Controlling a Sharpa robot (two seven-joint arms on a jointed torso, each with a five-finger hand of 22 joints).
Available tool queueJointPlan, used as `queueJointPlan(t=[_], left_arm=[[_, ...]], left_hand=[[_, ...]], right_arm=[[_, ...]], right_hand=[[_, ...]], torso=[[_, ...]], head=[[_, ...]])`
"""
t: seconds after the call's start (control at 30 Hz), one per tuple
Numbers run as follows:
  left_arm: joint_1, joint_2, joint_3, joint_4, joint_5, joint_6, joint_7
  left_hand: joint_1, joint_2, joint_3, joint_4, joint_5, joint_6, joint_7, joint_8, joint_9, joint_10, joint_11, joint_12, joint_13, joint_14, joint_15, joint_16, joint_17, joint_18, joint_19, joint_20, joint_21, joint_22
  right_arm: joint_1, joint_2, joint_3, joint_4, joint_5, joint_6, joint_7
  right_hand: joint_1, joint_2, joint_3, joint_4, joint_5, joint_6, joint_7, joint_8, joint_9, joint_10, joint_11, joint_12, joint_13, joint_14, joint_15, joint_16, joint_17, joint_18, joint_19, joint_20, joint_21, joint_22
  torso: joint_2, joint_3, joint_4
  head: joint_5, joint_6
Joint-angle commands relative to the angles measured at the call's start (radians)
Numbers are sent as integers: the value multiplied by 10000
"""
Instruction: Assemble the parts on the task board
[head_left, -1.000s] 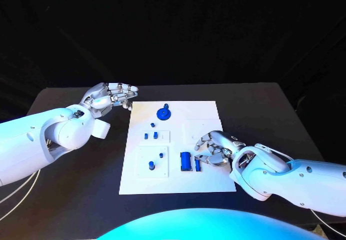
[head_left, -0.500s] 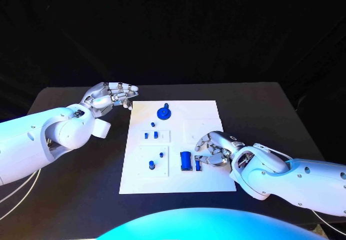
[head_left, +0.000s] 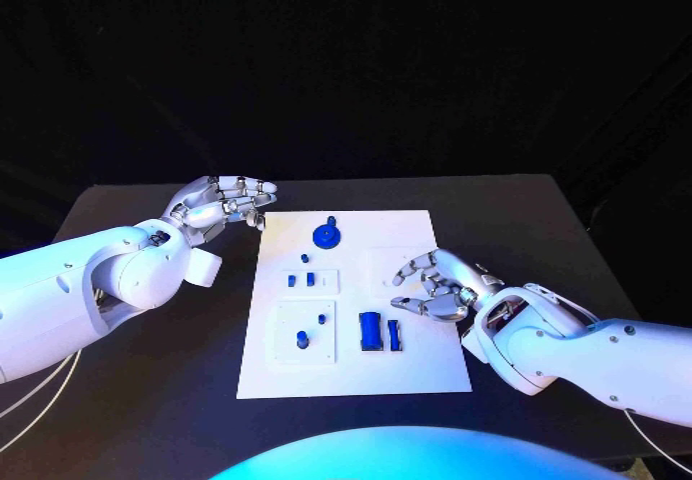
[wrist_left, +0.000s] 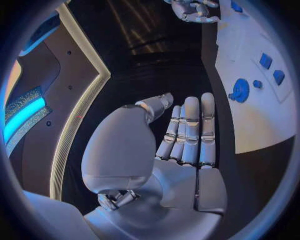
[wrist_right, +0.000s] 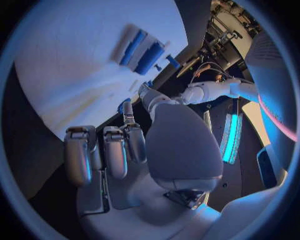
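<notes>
The white task board (head_left: 353, 300) lies in the middle of the black desk (head_left: 130, 400), and every place here is given from that board. The left hand (head_left: 224, 203) hovers just off its far left corner, fingers lightly curled, holding nothing. The right hand (head_left: 437, 287) hangs over its right edge, fingers apart and empty. On the board sit a round blue part (head_left: 329, 235) near the far end and a blue block (head_left: 371, 331) with a slim bar (head_left: 394, 335) beside it, close to the right hand.
</notes>
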Motion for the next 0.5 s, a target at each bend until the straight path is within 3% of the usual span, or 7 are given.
queueJointPlan(t=[0.03,0.13,0.17,0.23,0.33,0.37,0.5], left_arm=[[-30,69,1,-11,382,-115,300],[-70,162,-2,-103,529,-488,532],[-81,187,-3,-134,550,-605,605],[-101,237,-3,-205,607,-829,741],[-132,410,-3,-457,835,-1328,1032],[-138,476,-3,-555,927,-1476,1115],[-154,874,0,-1142,1590,-2099,1447]], left_hand=[[-29,115,62,4,22,-73,24,71,-9,-62,-8,35,-11,-56,14,-2,-16,148,-13,31,0,-7],[-67,115,56,32,18,-86,17,82,-14,1,-19,79,-11,-93,16,-20,-24,144,-40,37,-23,-18],[-68,116,60,33,19,-87,16,85,-15,20,-22,90,-11,-109,15,-27,-26,144,-50,38,-30,-21],[-79,99,69,40,19,-79,7,105,-21,85,-31,126,-21,-228,16,-83,-50,141,-128,43,-83,-41],[-142,52,94,98,-2,-93,13,150,-48,119,-11,145,-93,-839,77,-530,-276,118,-548,106,-432,-193],[-163,48,95,131,-12,-95,14,180,-57,126,7,153,-128,-1161,127,-849,-453,107,-789,162,-693,-319],[-324,-13,155,366,-34,-197,48,285,-86,-70,218,-470,-625,-2429,492,-2575,-1402,18,-1713,545,-2302,-1239]], right_arm=[[282,18,27,-366,3069,-756,2291],[727,243,49,-1136,5038,-542,3101],[812,319,53,-1332,5449,-482,3244],[940,470,65,-1688,6132,-370,3463],[1134,783,96,-2372,7267,-150,3797],[1192,927,111,-2650,7654,-46,3906],[1323,1603,166,-3832,9041,485,4276]], right_hand=[[153,121,-243,114,86,-118,13,-11,-35,82,25,-319,1713,946,52,-147,2236,94,687,76,-526,2304],[572,215,-474,313,323,-373,93,-69,-114,-787,86,-1855,926,612,88,-837,1107,483,17,111,-2677,1684],[689,234,-506,391,352,-442,121,-61,-129,-1124,111,-2440,593,465,113,-1135,707,610,-232,137,-3460,1425],[808,246,-543,491,379,-510,140,-31,-138,-1552,133,-3195,138,280,130,-1532,201,760,-517,156,-4426,1081],[1117,241,-469,746,476,-742,253,91,-130,-3847,206,-7370,-2571,-769,191,-3641,-2106,1380,-1865,231,-8780,-684],[1206,260,-408,780,492,-797,275,184,-112,-3829,214,-7802,-3177,-1212,242,-4622,-3026,1607,-2377,272,-10615,-1581],[1338,258,-120,777,666,-1111,358,298,-151,-4363,360,-9285,-4972,-2713,404,-7714,-5413,1663,-2945,462,-12472,-3059]], torso=[[-133,-45,-31],[-267,-98,-54],[-319,-120,-62],[-383,-148,-89],[-458,-180,-98],[-481,-186,-95],[-570,-191,-130]], head=[[-27,157],[-26,182],[-62,399],[-43,459],[-57,649],[-65,700],[-29,1165]])
